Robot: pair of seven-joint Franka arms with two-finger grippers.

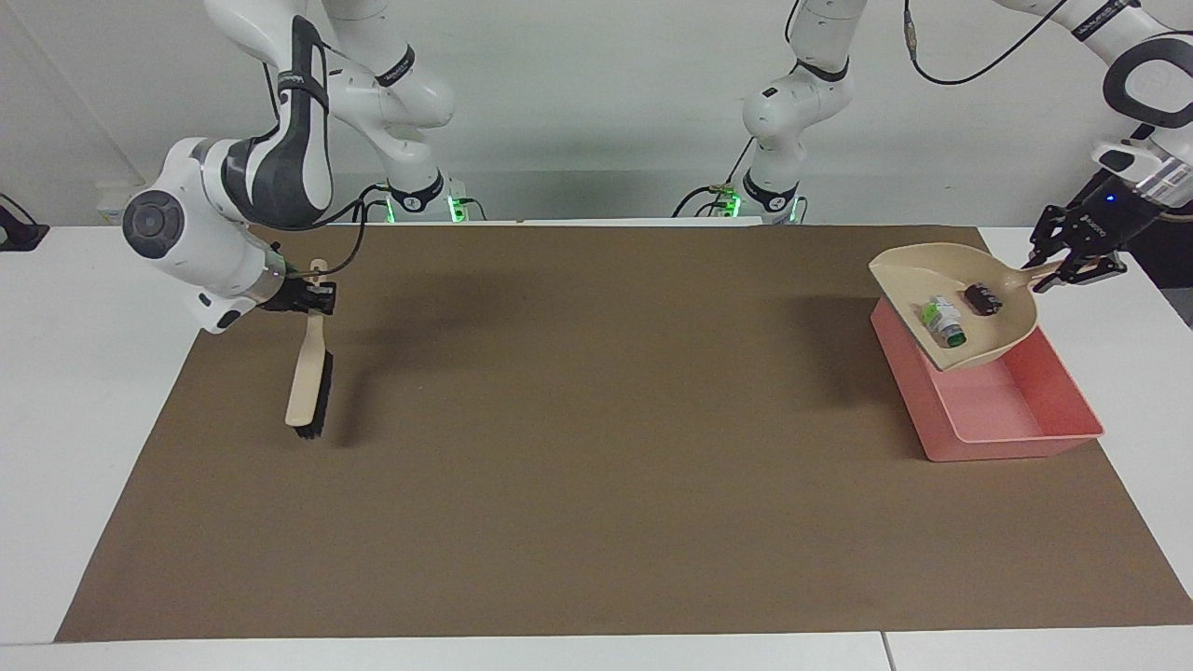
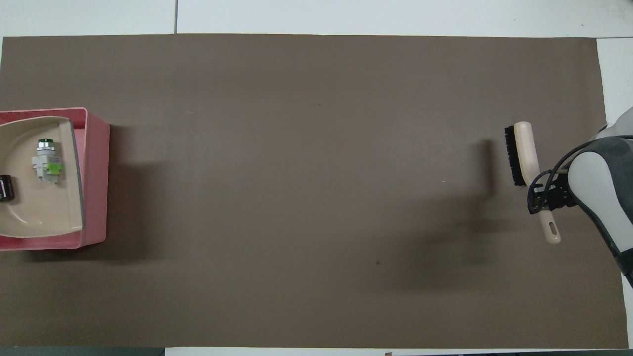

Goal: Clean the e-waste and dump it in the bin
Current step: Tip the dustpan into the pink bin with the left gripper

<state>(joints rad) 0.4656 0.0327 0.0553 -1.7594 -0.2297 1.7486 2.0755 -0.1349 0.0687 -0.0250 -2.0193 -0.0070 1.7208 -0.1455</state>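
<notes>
The beige dustpan is held up, tilted, over the pink bin at the left arm's end of the table. In it lie the e-waste pieces: a white one with green marks and a black block. My left gripper is shut on the dustpan's handle. The overhead view shows the dustpan, white piece, black block and bin; the left gripper is out of that view. My right gripper is shut on a brush, held above the mat.
A brown mat covers most of the white table. The brush hangs over the mat near the right arm's end.
</notes>
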